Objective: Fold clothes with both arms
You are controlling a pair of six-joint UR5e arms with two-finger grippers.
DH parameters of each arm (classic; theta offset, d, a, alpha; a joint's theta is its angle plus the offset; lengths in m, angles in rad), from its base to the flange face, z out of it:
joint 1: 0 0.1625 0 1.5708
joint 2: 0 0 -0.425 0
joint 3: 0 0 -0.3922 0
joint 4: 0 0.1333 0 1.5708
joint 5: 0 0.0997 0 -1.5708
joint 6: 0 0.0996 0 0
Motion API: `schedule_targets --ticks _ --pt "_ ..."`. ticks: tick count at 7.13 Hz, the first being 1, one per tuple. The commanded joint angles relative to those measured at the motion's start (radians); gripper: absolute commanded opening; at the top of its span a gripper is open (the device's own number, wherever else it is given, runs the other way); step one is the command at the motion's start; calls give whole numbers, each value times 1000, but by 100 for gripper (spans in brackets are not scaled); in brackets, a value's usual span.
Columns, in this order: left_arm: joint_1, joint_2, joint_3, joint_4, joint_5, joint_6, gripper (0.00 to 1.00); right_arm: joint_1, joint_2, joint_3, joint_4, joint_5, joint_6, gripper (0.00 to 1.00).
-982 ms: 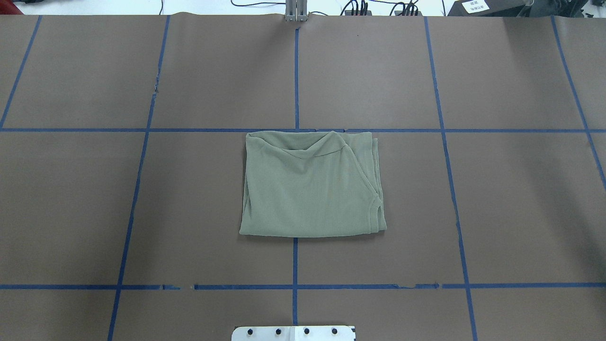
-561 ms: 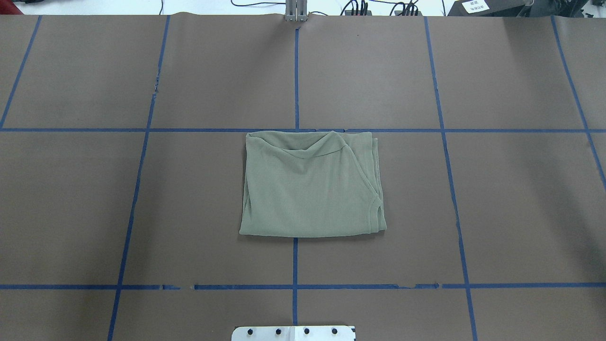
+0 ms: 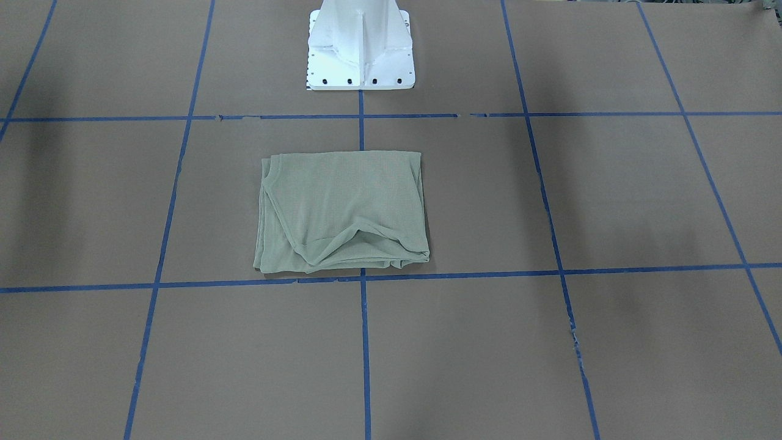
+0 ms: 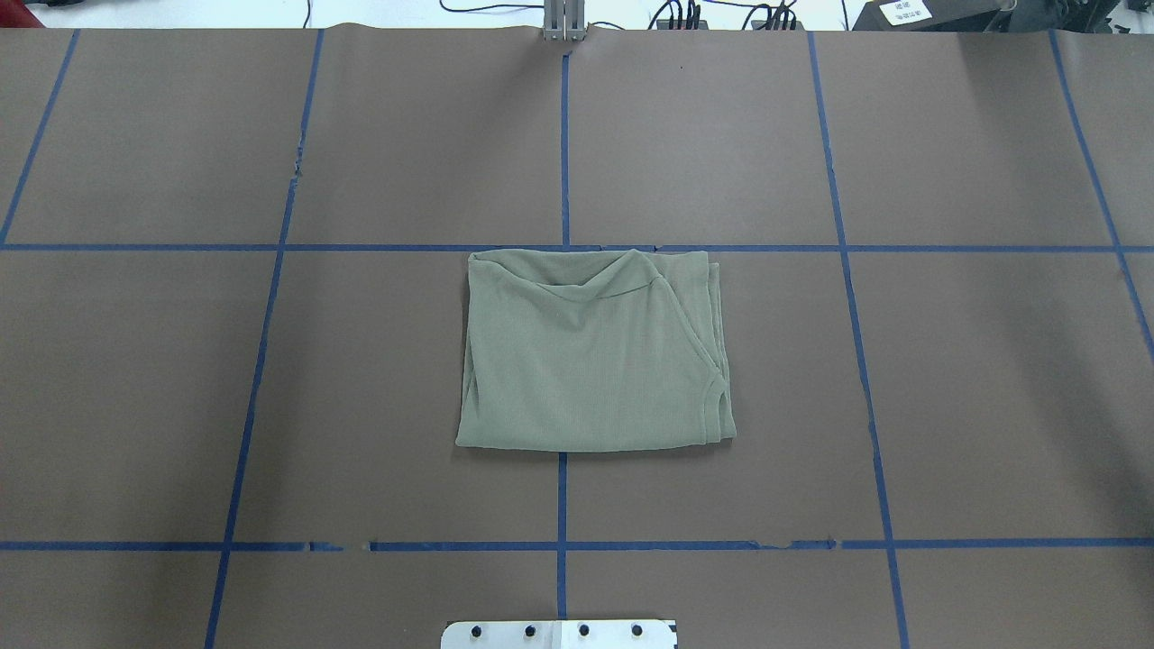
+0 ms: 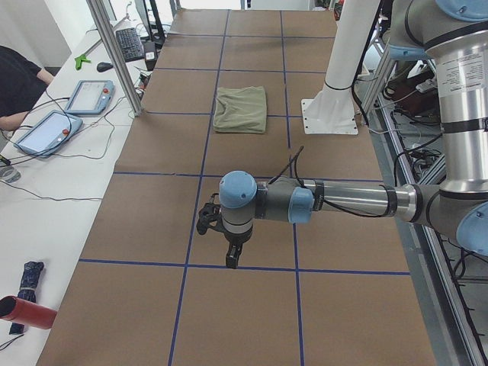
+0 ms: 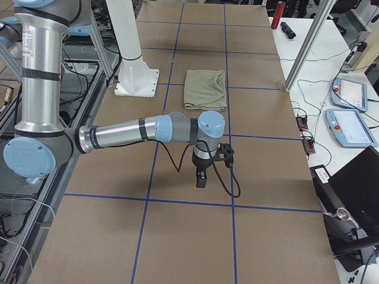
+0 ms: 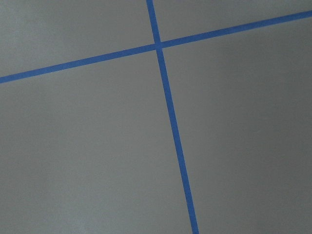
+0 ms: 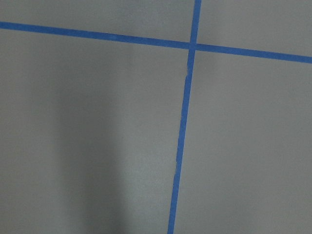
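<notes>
1. Shirt [image 4: 586, 361] is lying folded into a compact rectangle near the middle of the table [image 4: 947, 379], in front of the white pedestal [image 3: 360, 43], with its far edge sitting just beside a line of blue tape [image 4: 361, 247].
2. Layered edges are showing along the side toward the robot's right, and a curved seam is sagging across the far part of the top layer. The folding is therefore looking finished, or very nearly so.
3. The left arm [image 5: 343, 200] is stretching low over bare table toward the left end, well apart from the shirt. The left gripper [image 5: 231, 259] is pointing down at the table. Only a side view is showing it, so whether its fingers are apart or together cannot be told.
4. The right arm [image 6: 118, 133] is mirroring that pose toward the right end. The right gripper [image 6: 201, 180] is also pointing down, and its fingers' spacing cannot be told either.
5. Both wrist cameras are showing only table surface and crossing tape, with no cloth in sight. That suggests neither gripper is carrying any part of the shirt.
6. The arms are probably parking out wide to leave the shirt undisturbed and keep the overhead view unblocked.
7. The sagging seam is the one untidy spot, and smoothing it risks dragging the layers beneath out of line.
</notes>
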Motion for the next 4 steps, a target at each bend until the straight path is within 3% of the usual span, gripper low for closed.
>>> schedule_targets --ticks 1,4 --pt "0 0 -6 0 -1 0 100 17 -51 -3 77 6 -2 100" --pt "0 -2 -7 -2 -2 0 100 42 -51 4 80 -2 -2 100"
